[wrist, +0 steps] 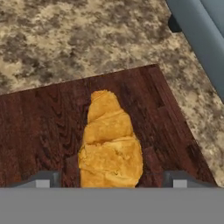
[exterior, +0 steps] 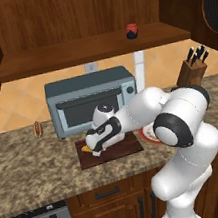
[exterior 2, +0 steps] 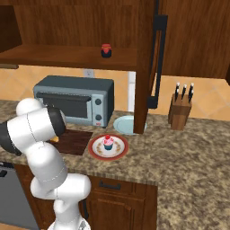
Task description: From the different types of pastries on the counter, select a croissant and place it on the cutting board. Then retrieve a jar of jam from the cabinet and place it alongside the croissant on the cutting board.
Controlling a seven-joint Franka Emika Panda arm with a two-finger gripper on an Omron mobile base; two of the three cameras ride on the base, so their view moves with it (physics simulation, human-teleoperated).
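Croissant [wrist: 110, 144] is seen lying flat on the cutting board [wrist: 43, 127] in the hand view, between the two fingertips [wrist: 43, 179] of the tool [wrist: 109, 180], which are spread wide and clear of it on both sides; tool is released, nothing gripped; board corner and speckled counter [wrist: 65, 39] are seen beyond, toaster oven [wrist: 201, 39] edge at upper right. In the left base view only a yellow sliver of croissant [exterior: 86, 148] is shown under the tool [exterior: 91, 149] at the board's left end; hot-dog bun [exterior: 37, 128] is shown near the counter's left back edge; jar of jam [exterior: 132, 31] sits on the cabinet shelf [exterior: 71, 54]. In the right base view the cupcake [exterior 2: 108, 142] on a red-rimmed plate [exterior 2: 95, 152] is shown just right of the board, plus knife block [exterior 2: 180, 110] further right. Arm is folded forward and down from the base, wrist bent low over the board in front of the oven.
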